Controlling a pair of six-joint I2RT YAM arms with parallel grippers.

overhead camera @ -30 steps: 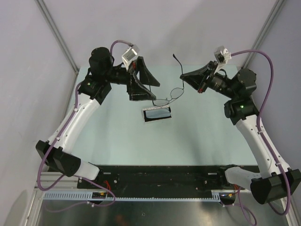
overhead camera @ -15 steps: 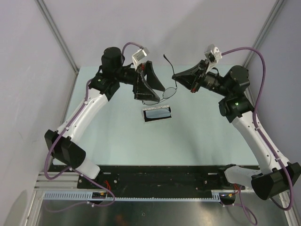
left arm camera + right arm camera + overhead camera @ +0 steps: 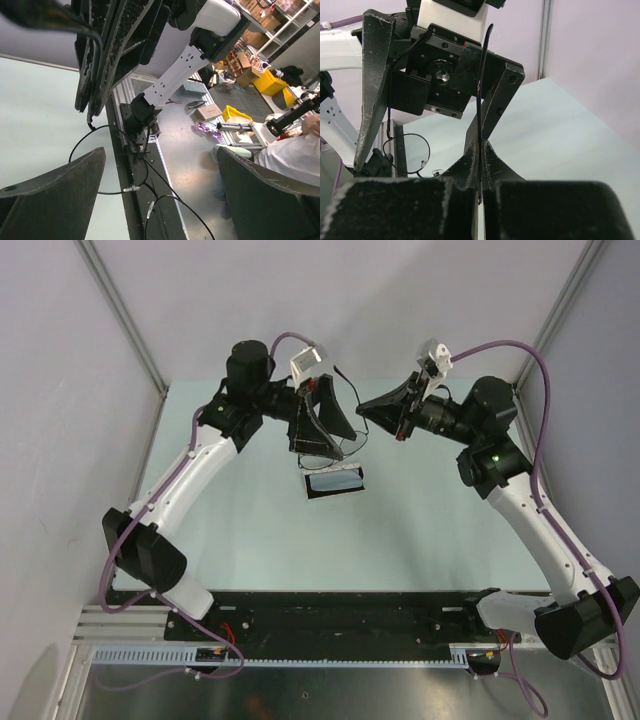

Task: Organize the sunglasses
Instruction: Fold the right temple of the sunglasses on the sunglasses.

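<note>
Above open case point(image 3: 333, 482), sunglasses point(image 3: 481, 100) hanging in air, not yet stowed. Right gripper point(image 3: 480, 150) pinching one temple arm, up and right of case. Left gripper point(image 3: 161, 165) hovering over case, fingers spread wide around frame, gripping nothing. You are looking at task roughly midway: glasses off table, folding and placing into case remaining. No readable writing showing.

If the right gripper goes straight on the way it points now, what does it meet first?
Probably the open left gripper facing it, past the sunglasses the right gripper grips; depth is unclear.
</note>
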